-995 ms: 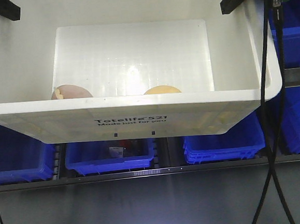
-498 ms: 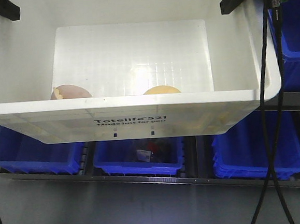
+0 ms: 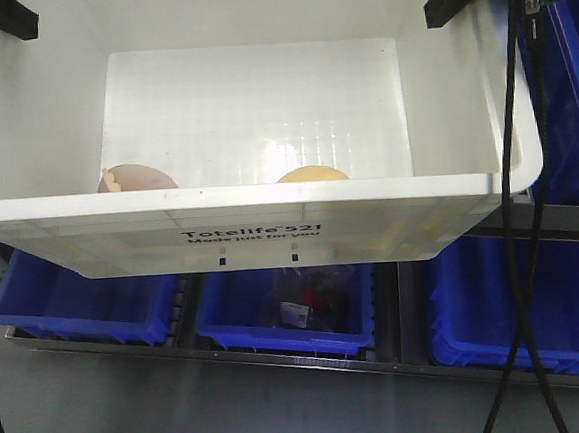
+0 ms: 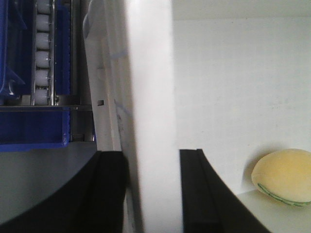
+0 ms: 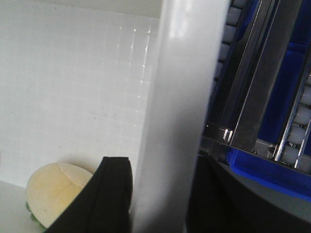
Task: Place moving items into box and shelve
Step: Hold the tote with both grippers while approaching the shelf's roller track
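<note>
You have the box [image 3: 268, 200] filling most of the front view: a big white tote with "Totelife 521" printed in black on its near wall. It hangs clear of the grey floor, carried between the two arms.

Beyond and below the box is the metal shelf rack [image 3: 290, 355]. A row of three blue bins [image 3: 80, 298] sits on the rack under the box's near edge, and more blue plastic shows past the box's right wall.

Your left gripper [image 4: 153, 162] is clamped on the box's left wall, one black finger outside and one inside, both pressed to the plastic. Your right gripper [image 5: 163, 194] bites the box's right wall the same way, one finger on each face. In the front view both grippers sit partway along the box's side walls.

Black cables [image 3: 515, 209] hang down across the box's right rim.

Both toys lie inside the box, on its floor against the near wall. The pinkish-brown plush toy [image 3: 136, 176] is toward the left, and the yellow-orange plush toy [image 3: 311, 174] is just right of the middle.

A clear bag [image 3: 311, 297] of dark parts lies in the middle bin, under the print on the box.
</note>
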Robot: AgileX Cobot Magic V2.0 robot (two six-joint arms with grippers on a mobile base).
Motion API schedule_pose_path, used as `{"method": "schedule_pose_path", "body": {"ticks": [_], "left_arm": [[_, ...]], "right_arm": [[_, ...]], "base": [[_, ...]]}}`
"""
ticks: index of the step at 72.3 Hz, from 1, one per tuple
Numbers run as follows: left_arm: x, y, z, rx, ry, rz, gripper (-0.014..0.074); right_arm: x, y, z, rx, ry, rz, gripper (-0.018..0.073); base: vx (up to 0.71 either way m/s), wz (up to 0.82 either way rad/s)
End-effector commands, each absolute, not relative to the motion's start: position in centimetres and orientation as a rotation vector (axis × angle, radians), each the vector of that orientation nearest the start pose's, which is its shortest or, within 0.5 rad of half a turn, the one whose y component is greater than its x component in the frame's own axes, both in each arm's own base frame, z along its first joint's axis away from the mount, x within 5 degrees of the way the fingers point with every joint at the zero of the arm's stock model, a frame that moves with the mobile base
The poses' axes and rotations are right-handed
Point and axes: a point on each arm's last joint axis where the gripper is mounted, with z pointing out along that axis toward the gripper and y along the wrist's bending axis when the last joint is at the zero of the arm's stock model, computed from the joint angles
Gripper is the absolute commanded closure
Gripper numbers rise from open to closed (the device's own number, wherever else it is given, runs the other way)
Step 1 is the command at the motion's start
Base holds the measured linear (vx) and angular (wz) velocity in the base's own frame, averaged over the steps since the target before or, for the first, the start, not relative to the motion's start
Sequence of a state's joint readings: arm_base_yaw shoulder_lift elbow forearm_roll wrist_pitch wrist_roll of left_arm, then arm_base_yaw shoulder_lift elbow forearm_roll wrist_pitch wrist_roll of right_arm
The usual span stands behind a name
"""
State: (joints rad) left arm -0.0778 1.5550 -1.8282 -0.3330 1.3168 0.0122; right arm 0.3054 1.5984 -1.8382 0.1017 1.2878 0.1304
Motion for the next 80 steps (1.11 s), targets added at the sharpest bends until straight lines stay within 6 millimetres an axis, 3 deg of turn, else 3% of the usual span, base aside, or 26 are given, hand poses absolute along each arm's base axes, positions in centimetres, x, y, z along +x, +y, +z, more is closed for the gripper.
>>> {"method": "schedule_pose_path", "body": {"ticks": [1, 80], "left_arm": [[27.83, -9.2, 49.28, 0.235, 2.245, -0.948, 0.0596], [27.83, -9.2, 49.28, 0.235, 2.245, -0.948, 0.0596]], "right_arm": [[28.18, 13.25, 46.42, -0.304, 2.441, 0.681, 0.0564], [28.18, 13.25, 46.42, -0.304, 2.441, 0.681, 0.0564]], "base": [[0.08, -0.03], [0.06, -0.14]]}}
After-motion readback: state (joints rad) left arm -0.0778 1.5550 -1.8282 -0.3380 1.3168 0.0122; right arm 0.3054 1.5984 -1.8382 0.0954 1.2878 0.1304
